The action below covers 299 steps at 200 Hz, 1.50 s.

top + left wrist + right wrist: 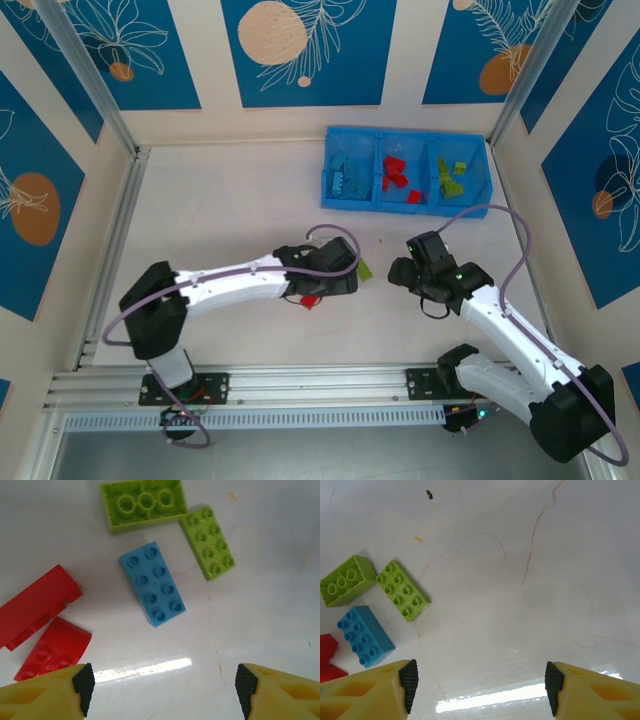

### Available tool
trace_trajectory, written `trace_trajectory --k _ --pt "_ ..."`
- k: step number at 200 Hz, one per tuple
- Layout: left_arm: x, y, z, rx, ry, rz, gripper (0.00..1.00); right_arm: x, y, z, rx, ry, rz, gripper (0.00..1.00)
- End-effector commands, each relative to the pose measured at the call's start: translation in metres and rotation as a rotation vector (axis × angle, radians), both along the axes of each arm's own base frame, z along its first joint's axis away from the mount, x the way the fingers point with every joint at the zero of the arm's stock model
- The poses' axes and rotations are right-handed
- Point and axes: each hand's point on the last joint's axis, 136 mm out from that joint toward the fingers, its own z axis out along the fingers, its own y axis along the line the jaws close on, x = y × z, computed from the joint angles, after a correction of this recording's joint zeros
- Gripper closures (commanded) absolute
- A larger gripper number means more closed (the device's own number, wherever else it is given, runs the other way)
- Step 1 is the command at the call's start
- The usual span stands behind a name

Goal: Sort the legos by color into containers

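The left arm (230, 285) stretches low from the near edge of the worktop (220, 210) toward its middle, left gripper (165, 685) pointing down, jaws apart and empty, over a blue brick (152, 584) flanked by green bricks (207, 542) and red bricks (37, 605). The right arm (510, 335) angles in from the near right, right gripper (480, 680) likewise spread and empty. The tray (327, 180) of sorted bricks sits by the far right corner.
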Motion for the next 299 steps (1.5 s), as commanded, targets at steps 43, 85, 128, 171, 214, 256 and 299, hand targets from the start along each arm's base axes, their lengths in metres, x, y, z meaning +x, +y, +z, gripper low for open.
trace_trajectory --k 43,85,128,171,214,256,299 --pt "0.024 0.001 -0.029 0.173 0.06 0.241 0.25 -0.017 0.0 -0.006 0.021 0.033 0.04 0.29" --pt "0.024 0.004 -0.06 0.228 0.113 0.264 0.32 -0.029 -0.004 -0.006 0.029 0.023 0.044 0.29" --pt "0.026 -0.012 -0.081 0.235 0.134 0.192 0.39 -0.037 -0.001 -0.002 0.053 0.022 0.067 0.29" --pt "0.021 -0.012 -0.089 0.221 0.153 0.172 0.63 -0.042 0.004 0.0 0.068 0.03 0.084 0.29" --pt "0.024 -0.021 -0.036 0.132 0.077 0.089 0.83 -0.042 0.01 0.011 0.077 0.012 0.098 0.29" --pt "0.067 -0.023 0.07 0.078 -0.237 0.003 0.82 -0.038 0.024 0.033 0.129 -0.038 0.119 0.28" --pt "0.183 -0.02 0.089 0.149 -0.409 0.036 0.82 -0.033 0.032 0.047 0.167 -0.079 0.12 0.28"
